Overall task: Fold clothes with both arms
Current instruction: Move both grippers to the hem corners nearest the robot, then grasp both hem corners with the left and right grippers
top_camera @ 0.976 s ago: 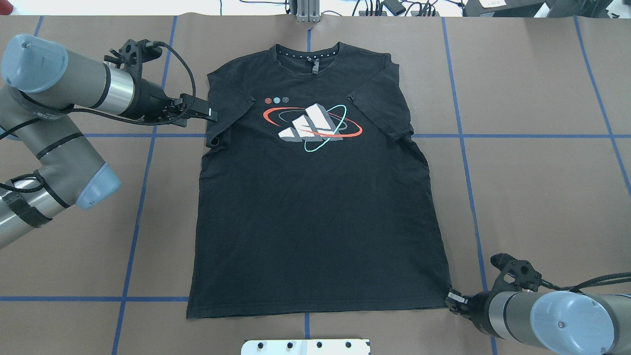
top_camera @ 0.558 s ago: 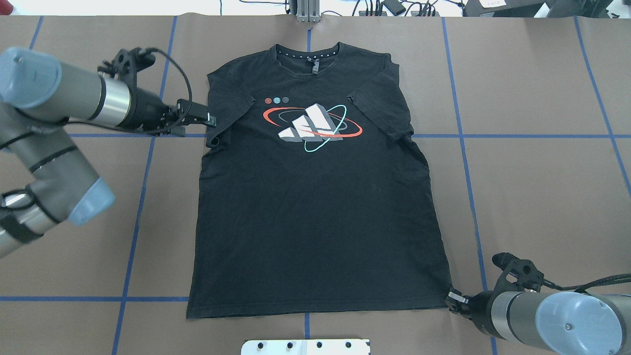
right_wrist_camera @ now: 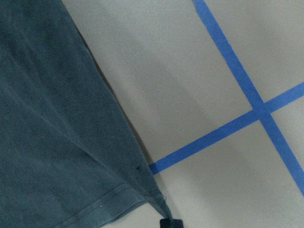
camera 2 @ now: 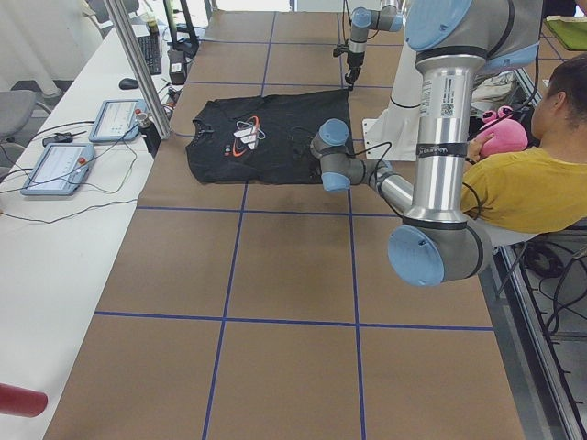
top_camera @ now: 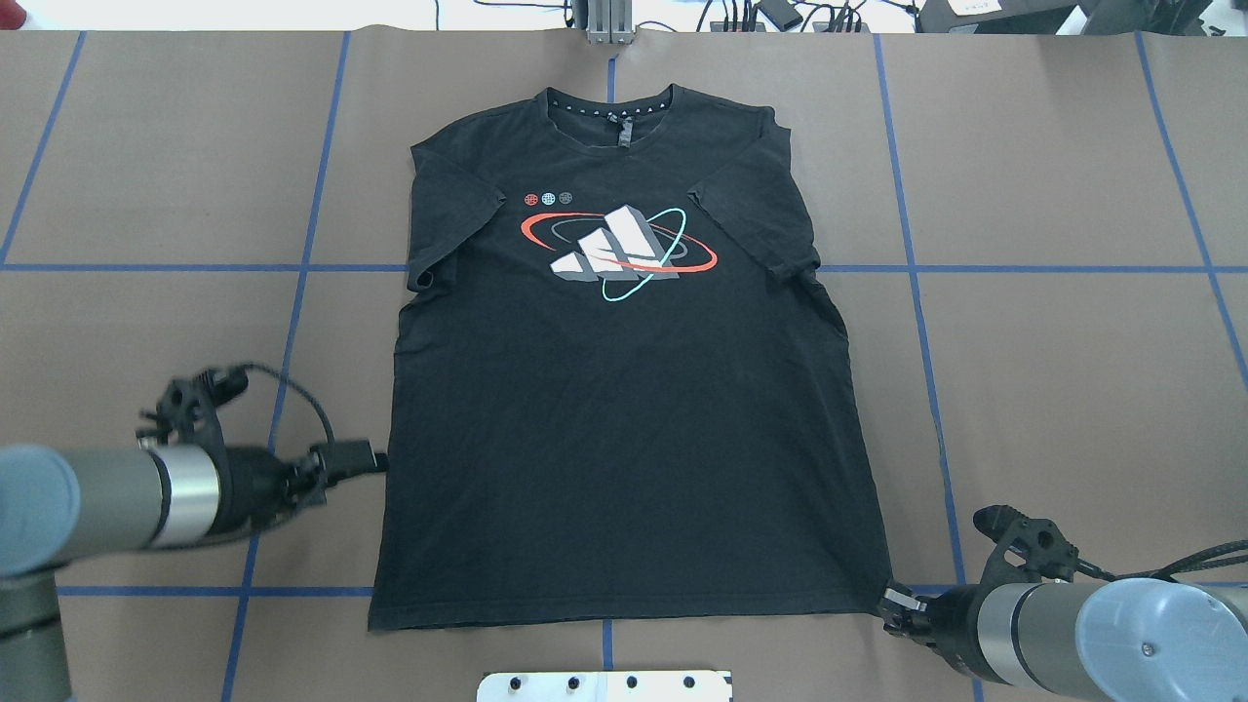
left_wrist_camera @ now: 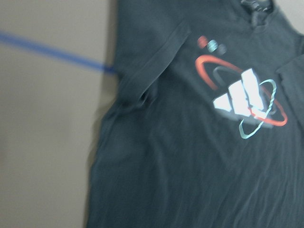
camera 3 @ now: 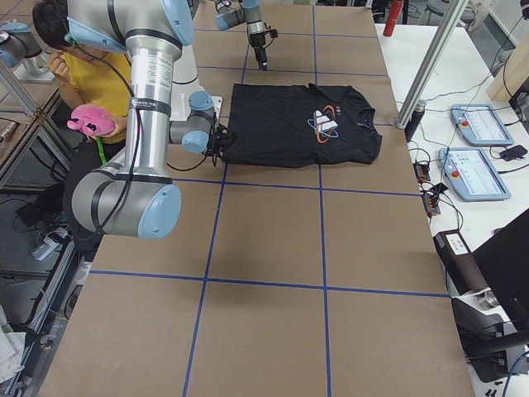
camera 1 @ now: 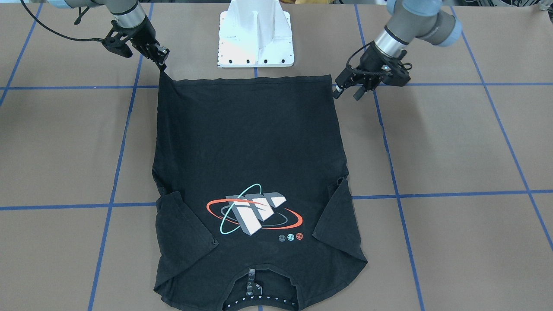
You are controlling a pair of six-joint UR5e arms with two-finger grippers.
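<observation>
Noted on the brown worktop (top_camera: 1072,370): black T-shirt (top_camera: 624,439), spread flat, logo (top_camera: 619,249) face up, collar at the far edge, hem (top_camera: 624,612) nearest the robot's base.

Right end effector (top_camera: 895,597) at the hem corner on the robot's right, closed onto the cloth. In the front-facing view, corner drawn up into a small peak at the tips; in the right wrist view, hem tapering to a point against a black fingertip (right_wrist_camera: 170,223).

Left end effector (top_camera: 375,458) low beside the shirt's left edge, partway up from the hem, gripping nothing. In the front-facing view, appears parted and close to the left hem corner (camera 1: 333,82), not on it.

Judged as the set-up of the first fold: one hem corner secured, the other not yet taken. Next move calls for bringing the left end effector down to its corner, pinching only the hem's edge, then lifting both corners level and carrying them toward the collar together.

Hard to make out: left wrist view blurred, no fingers in frame. Right jaw gap mostly cut off at the bottom of its wrist view. Unclear whether one or both cloth layers sit in the right grip. Side views too small for finger detail.
</observation>
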